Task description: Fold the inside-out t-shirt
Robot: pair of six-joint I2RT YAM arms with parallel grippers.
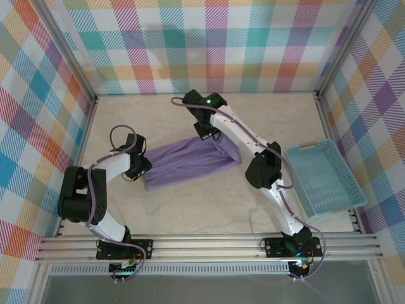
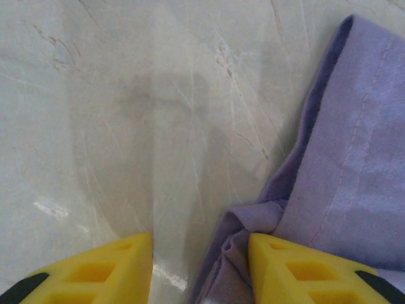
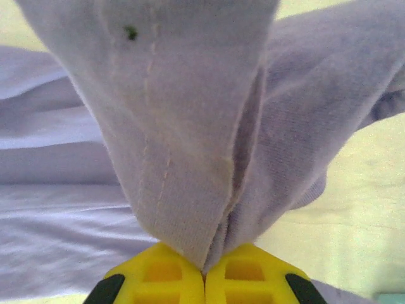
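The lavender inside-out t-shirt (image 1: 190, 161) lies bunched lengthwise across the middle of the table, between the two arms. My right gripper (image 1: 207, 132) is shut on the shirt's far right edge; in the right wrist view a hemmed fold of the shirt (image 3: 190, 126) rises out of the closed yellow fingers (image 3: 161, 278). My left gripper (image 1: 143, 170) is at the shirt's left end, low over the table. Its yellow fingers (image 2: 297, 269) stand open, with a crumpled corner of the shirt (image 2: 253, 221) lying against the right finger's inner side.
A light blue plastic basket (image 1: 324, 177) sits at the right side of the table, close to the right arm's elbow. Plaid walls close in the table on three sides. Bare table (image 1: 209, 202) lies in front of the shirt.
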